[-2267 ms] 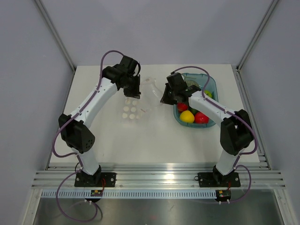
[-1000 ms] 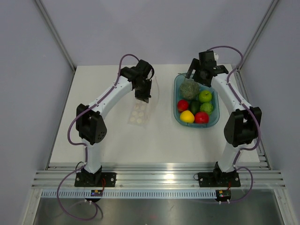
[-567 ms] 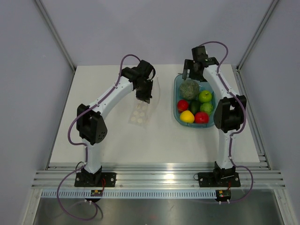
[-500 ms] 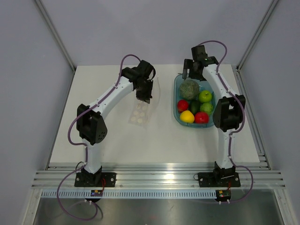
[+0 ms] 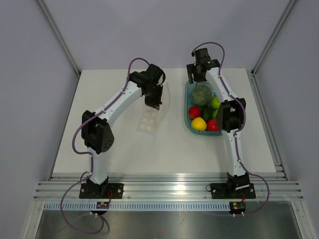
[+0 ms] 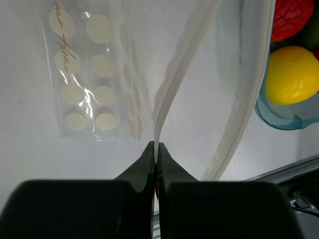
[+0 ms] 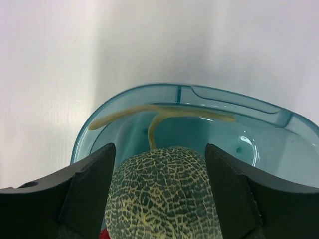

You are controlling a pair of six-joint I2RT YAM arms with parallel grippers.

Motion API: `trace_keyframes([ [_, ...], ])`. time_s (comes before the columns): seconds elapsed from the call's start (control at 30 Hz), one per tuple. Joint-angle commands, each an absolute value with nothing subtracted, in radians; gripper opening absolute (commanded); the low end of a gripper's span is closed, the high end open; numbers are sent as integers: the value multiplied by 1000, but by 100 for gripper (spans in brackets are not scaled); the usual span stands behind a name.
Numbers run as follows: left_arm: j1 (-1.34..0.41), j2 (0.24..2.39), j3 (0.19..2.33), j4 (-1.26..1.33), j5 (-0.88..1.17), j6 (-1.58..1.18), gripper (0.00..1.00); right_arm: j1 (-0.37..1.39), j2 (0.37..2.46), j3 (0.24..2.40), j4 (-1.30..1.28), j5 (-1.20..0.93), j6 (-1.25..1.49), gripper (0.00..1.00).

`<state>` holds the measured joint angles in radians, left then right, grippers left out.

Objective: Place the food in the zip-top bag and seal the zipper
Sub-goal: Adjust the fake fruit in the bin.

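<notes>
The zip-top bag (image 5: pixel 148 121), clear with cream dots, lies on the table left of the tray. My left gripper (image 5: pixel 154 103) is shut on one lip of the zipper (image 6: pixel 183 74) and holds it up, so the mouth gapes; the other lip (image 6: pixel 243 104) curves away toward the tray. The left gripper (image 6: pixel 156 149) pinches that strip tightly. The food sits in the blue tray (image 5: pixel 188 122): a rough grey-green ball (image 5: pixel 201 94), red (image 5: pixel 194 112), yellow (image 5: pixel 199 124) and green (image 5: pixel 215 102) pieces. My right gripper (image 7: pixel 159 147) is open, its fingers astride the top of the ball (image 7: pixel 162 199).
The tray's far rim (image 7: pixel 179 89) lies just beyond the ball, with a pale streak on its floor. White walls and metal corner posts enclose the table. The right arm (image 5: pixel 225 112) stretches over the tray's right side and covers part of the fruit.
The right arm has swung left from the back right corner to the tray's far end, above the ball, and its jaws have narrowed a little. The left arm and the bag have stayed put.
</notes>
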<state>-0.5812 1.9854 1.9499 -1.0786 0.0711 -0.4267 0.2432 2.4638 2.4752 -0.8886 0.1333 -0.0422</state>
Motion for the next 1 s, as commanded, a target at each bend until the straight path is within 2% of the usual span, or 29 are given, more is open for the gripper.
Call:
trace_keyframes([
  [0.0,-586,1988,1957,-1051,77,-419,0,250,2477,2516,-853,123,-98,79],
  [0.53,-586,1999,2009,-1078,91,-423,0,288,2502,2396,-560,210,-156,62],
  [0.67,-587,1999,2000,-1080,95,-425,0,302,2471,2341,-490,245,-149,47],
  [0.7,-586,1997,2000,-1080,95,-425,0,304,2458,2318,-471,250,-146,37],
  [0.77,-586,1996,1993,-1078,100,-425,0,305,2409,2232,-407,245,-137,26],
  [0.8,-586,1993,1990,-1074,103,-426,0,304,2392,2205,-390,245,-133,14],
  [0.9,-586,1988,1974,-1065,107,-426,0,302,2335,2123,-345,256,-121,0],
  [0.97,-588,1987,1970,-1062,107,-425,0,304,2280,2056,-309,268,-114,0],
])
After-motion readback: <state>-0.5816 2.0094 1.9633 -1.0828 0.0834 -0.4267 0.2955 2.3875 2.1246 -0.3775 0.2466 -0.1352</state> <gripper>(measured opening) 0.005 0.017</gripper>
